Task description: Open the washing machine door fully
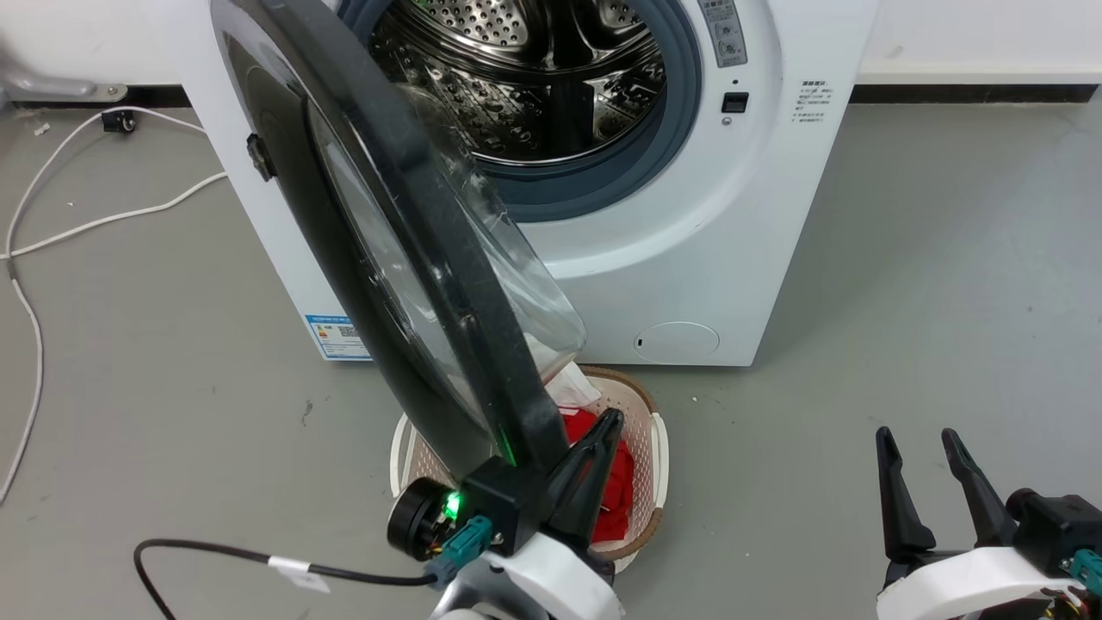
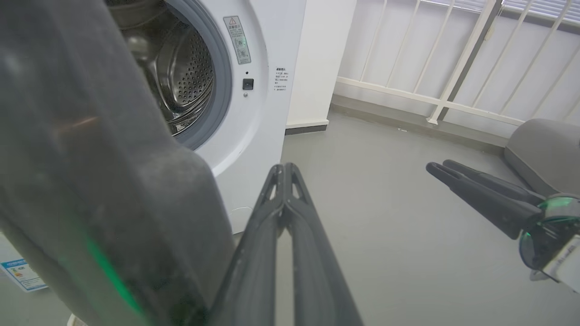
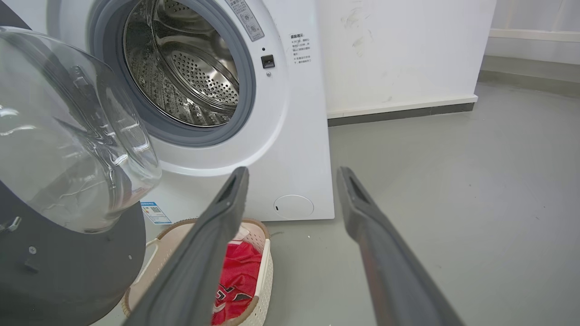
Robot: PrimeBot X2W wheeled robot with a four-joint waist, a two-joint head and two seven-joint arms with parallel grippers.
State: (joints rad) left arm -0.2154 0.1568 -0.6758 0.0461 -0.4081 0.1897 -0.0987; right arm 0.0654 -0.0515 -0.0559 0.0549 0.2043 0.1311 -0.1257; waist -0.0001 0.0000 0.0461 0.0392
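Head view: left jaws closed beside washing machine door [image 1: 422, 215] edge, right jaws open above floor [image 1: 947, 301].

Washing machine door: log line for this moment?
washing machine door partly open | left gripper shut beside its rim | right gripper open, away

The washing machine [image 1: 689, 258], a white front-loading box, is standing upright on the floor and facing the head camera. Its perforated steel drum [image 1: 534, 77] is lying exposed inside the grey rubber seal [image 1: 680, 112]. A blue label [image 1: 337, 336] and a round flap [image 1: 677, 342] are sitting low on its front. The washing machine door [image 1: 443, 258], a large glossy black disc, is hanging open on the machine's left side and showing almost edge-on. Its clear glass bowl [image 3: 68, 136] is bulging out toward the drum side.
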